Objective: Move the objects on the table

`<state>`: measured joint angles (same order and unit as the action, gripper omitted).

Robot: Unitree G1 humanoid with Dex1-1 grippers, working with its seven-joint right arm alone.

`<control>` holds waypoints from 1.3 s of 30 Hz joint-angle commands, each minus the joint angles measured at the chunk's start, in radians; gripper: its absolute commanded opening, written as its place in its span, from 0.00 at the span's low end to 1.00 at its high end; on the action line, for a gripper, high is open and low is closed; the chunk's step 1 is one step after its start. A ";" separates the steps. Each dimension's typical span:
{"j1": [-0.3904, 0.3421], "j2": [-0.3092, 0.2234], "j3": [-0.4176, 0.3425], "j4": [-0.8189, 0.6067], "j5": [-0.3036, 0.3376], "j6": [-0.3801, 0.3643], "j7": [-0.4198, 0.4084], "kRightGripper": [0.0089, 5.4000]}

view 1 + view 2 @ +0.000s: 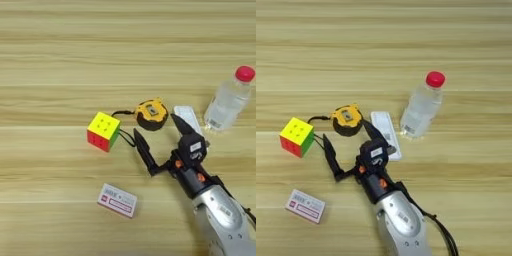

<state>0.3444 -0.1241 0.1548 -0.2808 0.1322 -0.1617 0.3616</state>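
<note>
Reaching in from the lower right on its silver forearm (pixel 225 220), the right gripper (pixel 156 131) is hovering with its two black fingers (pixel 144 152) spread wide apart and nothing between them. One finger is pointing toward the near side of the tape measure (pixel 151 114), its tip close to the black strap (pixel 126 135) that is looping out from the yellow-black case; the other finger is lying over the left side of the flat white oblong device (pixel 385 130). Whether either fingertip is actually touching what is under it is hard to judge from above.

Left of the tape measure, just beside it, the puzzle cube (pixel 103 131) is sitting with its yellow face up and red and green sides showing; the strap is running between the two. Immediately right of the tape measure, the white device is lying flat, angled slightly, with its far end pointing away from the robot. Further right, the clear bottle (pixel 419 107) with its red cap (pixel 435 79) is standing upright, near the device but apart from it. Nearer the robot and to the left, well apart from the others, the small white-red box (pixel 117 200) is lying flat, turned a little askew. All of them are resting on the light wood-grain table (pixel 60 60).
</note>
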 commanded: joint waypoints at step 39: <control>0.153 -0.246 0.123 0.039 -0.028 -0.100 0.323 1.00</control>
<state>0.5192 -0.3590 0.2780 -0.2271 0.1023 -0.2526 0.6930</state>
